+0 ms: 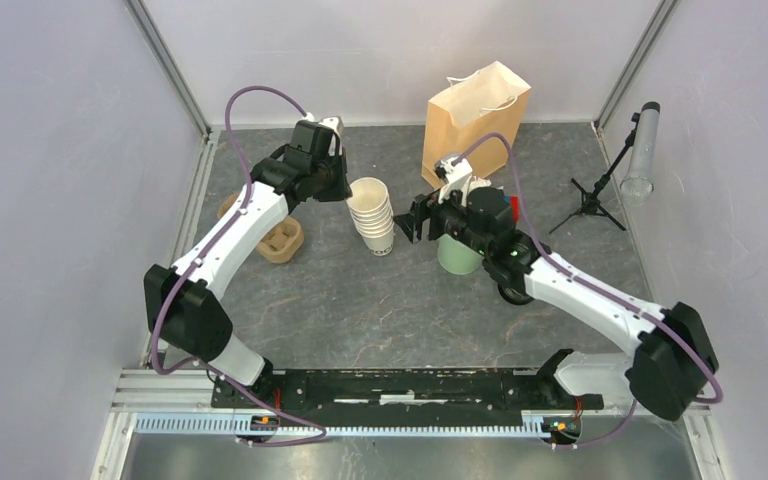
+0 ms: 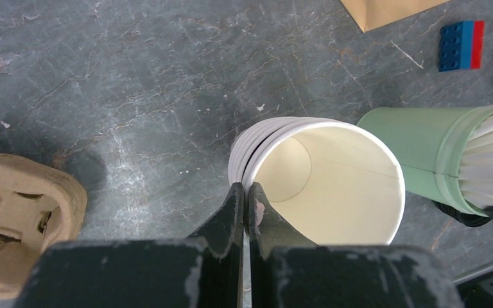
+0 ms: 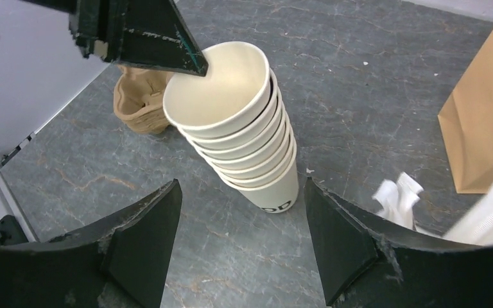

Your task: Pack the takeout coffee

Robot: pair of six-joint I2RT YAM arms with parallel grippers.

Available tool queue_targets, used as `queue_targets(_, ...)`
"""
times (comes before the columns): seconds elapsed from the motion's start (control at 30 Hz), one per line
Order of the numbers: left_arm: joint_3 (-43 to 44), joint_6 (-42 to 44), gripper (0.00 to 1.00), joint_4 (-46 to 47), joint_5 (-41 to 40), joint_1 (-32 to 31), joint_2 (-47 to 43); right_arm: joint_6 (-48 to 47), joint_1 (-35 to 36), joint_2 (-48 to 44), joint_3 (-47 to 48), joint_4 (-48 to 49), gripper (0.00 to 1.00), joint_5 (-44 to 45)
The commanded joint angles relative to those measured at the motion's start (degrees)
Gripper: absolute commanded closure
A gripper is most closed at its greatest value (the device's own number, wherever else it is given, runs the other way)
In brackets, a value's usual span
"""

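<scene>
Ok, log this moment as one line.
left gripper: shut on rim of top cup | right gripper: open, aimed at cup stack, no contact | paper bag: upright at back

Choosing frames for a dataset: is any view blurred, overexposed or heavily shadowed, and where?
Top external: even soft light, sharp across the table, only faint shadows. Left wrist: the left gripper is soft near the lens, the cup stack sharp and bright, not blown out. Right wrist: the right gripper is dark and slightly soft; the white sticks are blurred and nearly overexposed.
</scene>
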Motion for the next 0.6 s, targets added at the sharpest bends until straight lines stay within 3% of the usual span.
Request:
queue_targets(0.0,-1.54,-3.04,0.96,6.52,0.98,-0.16,-2.97,2.46,-0.13,4.54,5.31,3.95,0.24,0.33)
queue_targets(0.27,-0.65,-4.65,0.92,4.23,-3.78,-0.17,-3.57,2.93,-0.21,10.05,7.89,4.13,0.29,2.06)
queue_targets(0.47,0.42,-5.84,0.93,3.55,-2.04,-0.22,-3.39,3.94,-0.81,13.89,11.01,3.49,0.32,0.95)
queue_targets(0.57,1.03,-6.42,0.88,2.87,-2.13,-0.17,-2.86,4.77,-1.31,14.95,11.22,3.96,0.34,0.74)
